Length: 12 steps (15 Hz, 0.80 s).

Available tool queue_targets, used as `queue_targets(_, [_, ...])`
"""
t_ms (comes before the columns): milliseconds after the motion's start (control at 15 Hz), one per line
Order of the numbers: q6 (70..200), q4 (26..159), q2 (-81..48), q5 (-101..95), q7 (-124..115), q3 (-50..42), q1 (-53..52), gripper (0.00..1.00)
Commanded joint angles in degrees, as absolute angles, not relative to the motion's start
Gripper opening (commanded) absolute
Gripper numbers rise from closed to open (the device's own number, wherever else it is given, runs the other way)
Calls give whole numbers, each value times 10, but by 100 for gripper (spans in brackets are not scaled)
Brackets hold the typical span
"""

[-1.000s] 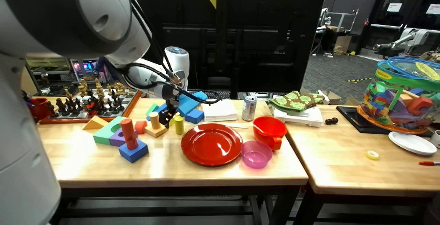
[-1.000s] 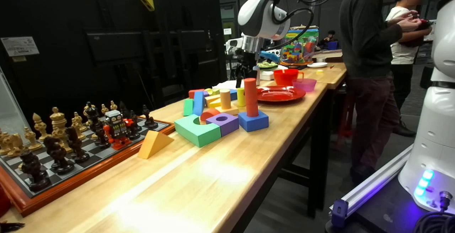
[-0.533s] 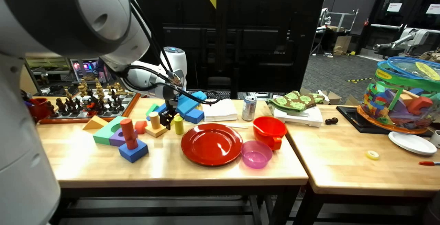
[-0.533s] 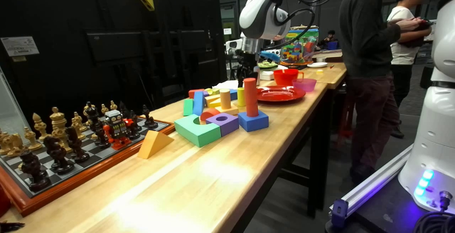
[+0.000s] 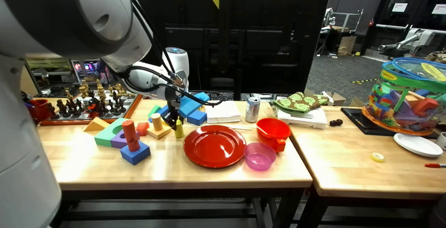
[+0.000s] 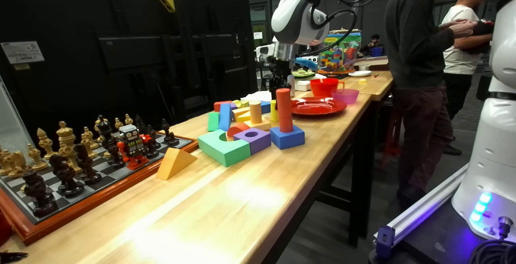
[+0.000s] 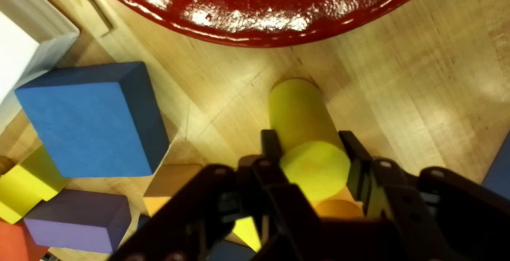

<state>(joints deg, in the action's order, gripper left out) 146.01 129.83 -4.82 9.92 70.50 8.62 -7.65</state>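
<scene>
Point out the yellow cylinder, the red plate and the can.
Yellow cylinder (image 7: 304,122), in the wrist view: on its curved side.
Red plate (image 5: 214,146), in an exterior view: on its bare middle.
Can (image 5: 252,110), in an exterior view: on the middle of its side.

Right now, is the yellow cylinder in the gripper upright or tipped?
Upright: the yellow cylinder stands on end on the table, its round top showing in the wrist view, the gripper closed on it.

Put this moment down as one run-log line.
gripper: closed on yellow cylinder | cylinder: upright on tabletop | nearby: red plate, blue block | by plate: pink bowl, red cup
</scene>
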Motion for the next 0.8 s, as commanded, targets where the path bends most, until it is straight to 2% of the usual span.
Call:
queue_targets(0, [1456, 1306, -32, 86, 698, 92, -73, 16])
queue_targets(733, [1462, 1344, 42, 41, 653, 101, -91, 16])
